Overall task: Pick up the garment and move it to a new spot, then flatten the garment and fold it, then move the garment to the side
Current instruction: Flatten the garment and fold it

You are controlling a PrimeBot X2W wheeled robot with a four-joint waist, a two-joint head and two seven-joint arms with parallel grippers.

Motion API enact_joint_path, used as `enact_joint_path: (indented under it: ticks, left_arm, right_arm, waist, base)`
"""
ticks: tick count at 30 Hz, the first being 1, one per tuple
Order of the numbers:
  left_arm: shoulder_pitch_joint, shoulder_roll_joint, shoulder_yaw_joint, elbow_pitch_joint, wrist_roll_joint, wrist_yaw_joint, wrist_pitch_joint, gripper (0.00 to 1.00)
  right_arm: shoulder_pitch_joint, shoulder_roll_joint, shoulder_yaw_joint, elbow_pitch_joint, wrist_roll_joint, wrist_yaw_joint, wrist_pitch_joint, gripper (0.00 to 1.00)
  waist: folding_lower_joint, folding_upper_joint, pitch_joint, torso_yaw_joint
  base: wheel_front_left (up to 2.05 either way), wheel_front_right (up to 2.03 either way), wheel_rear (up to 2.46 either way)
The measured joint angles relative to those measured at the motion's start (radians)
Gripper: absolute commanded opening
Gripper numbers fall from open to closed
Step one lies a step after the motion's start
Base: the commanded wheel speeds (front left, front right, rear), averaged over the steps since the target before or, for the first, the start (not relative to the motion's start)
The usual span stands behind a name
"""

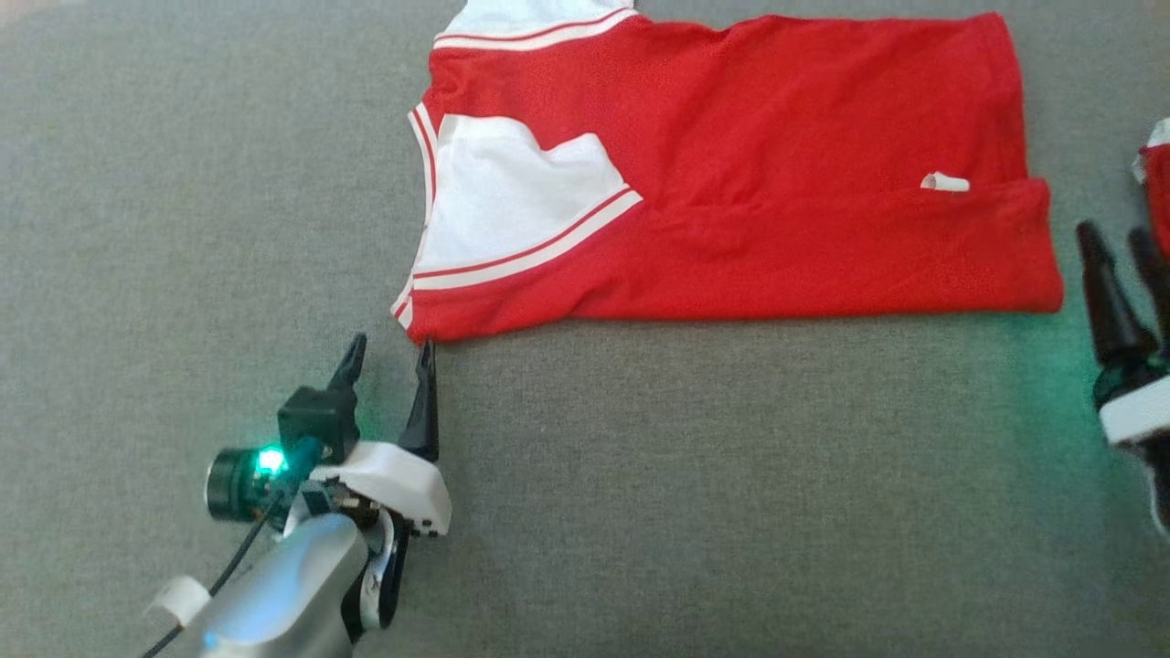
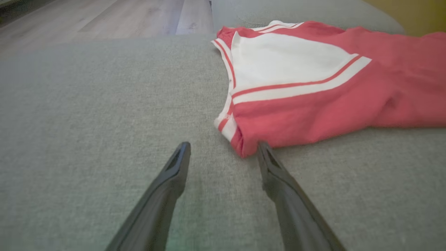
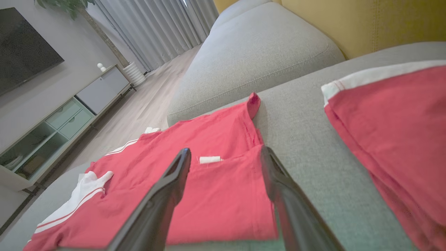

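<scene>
You have two red garments: the first garment (image 1: 731, 183) just ahead of the fingers of the left gripper (image 1: 391, 345), a second garment (image 1: 1157, 183) just past the fingertips of the right gripper (image 1: 1112, 233). That makes two grippers, with two dark fingers each, four in all. You have one white tag (image 1: 944, 183), on the first garment

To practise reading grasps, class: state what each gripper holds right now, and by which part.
Nothing is held. The left gripper stands open beside a corner of the red garment; the right gripper is open near its hem.
</scene>
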Motion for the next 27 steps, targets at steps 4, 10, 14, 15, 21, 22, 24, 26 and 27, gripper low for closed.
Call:
enact_joint_path:
  ticks: [4, 10, 14, 15, 21, 22, 24, 26, 27]
  left_arm:
    - [0.007, -0.018, 0.003, 0.046, -0.024, -0.001, 0.018, 1.00]
    - [0.000, -0.038, 0.007, 0.102, -0.042, -0.035, 0.017, 1.00]
    - [-0.034, -0.065, 0.007, 0.138, -0.041, -0.065, 0.015, 0.89]
    - [-0.044, -0.067, 0.007, 0.148, -0.041, -0.072, 0.014, 0.81]
    - [-0.088, -0.085, -0.001, 0.202, -0.038, -0.111, 0.007, 0.00]
    - [-0.090, -0.086, -0.004, 0.210, -0.038, -0.119, 0.007, 0.00]
    - [-0.091, -0.087, -0.007, 0.217, -0.038, -0.125, 0.007, 0.00]
    - [-0.098, -0.088, -0.013, 0.233, -0.037, -0.134, 0.006, 0.00]
    - [-0.103, -0.088, -0.017, 0.238, -0.030, -0.138, 0.005, 0.00]
  right_arm:
    - [0.029, 0.025, -0.011, -0.001, -0.016, 0.000, 0.000, 1.00]
    - [0.029, 0.031, -0.013, 0.002, -0.017, 0.000, 0.000, 1.00]
    - [0.029, 0.031, -0.011, 0.022, -0.016, 0.000, 0.000, 1.00]
    - [0.029, 0.031, -0.009, 0.025, -0.016, 0.000, 0.000, 1.00]
    - [0.028, 0.031, 0.000, 0.036, -0.015, 0.000, 0.000, 1.00]
    - [0.028, 0.031, 0.002, 0.037, -0.015, 0.000, 0.000, 1.00]
    - [0.027, 0.031, 0.004, 0.039, -0.015, 0.000, 0.000, 1.00]
    - [0.022, 0.031, 0.013, 0.053, -0.015, 0.000, 0.000, 1.00]
    - [0.017, 0.031, 0.019, 0.064, -0.015, 0.000, 0.000, 1.00]
  waist:
    - [0.0000, 0.0000, -0.020, -0.005]
    - [0.0002, 0.0000, -0.026, -0.015]
    - [0.0003, 0.0000, -0.023, -0.016]
    - [0.0003, 0.0000, -0.022, -0.015]
    - [0.0003, 0.0000, -0.021, -0.015]
    - [0.0003, 0.0000, -0.020, -0.015]
    - [0.0003, 0.0000, -0.019, -0.015]
    - [0.0002, 0.0000, -0.019, -0.015]
    - [0.0002, 0.0000, -0.018, -0.014]
  base:
    - [0.00, 0.00, 0.00]
    - [0.00, 0.00, 0.00]
    - [0.00, 0.00, 0.00]
    - [0.00, 0.00, 0.00]
    - [0.00, 0.00, 0.00]
    - [0.00, 0.00, 0.00]
    - [0.00, 0.00, 0.00]
    - [0.00, 0.00, 0.00]
    - [0.00, 0.00, 0.00]
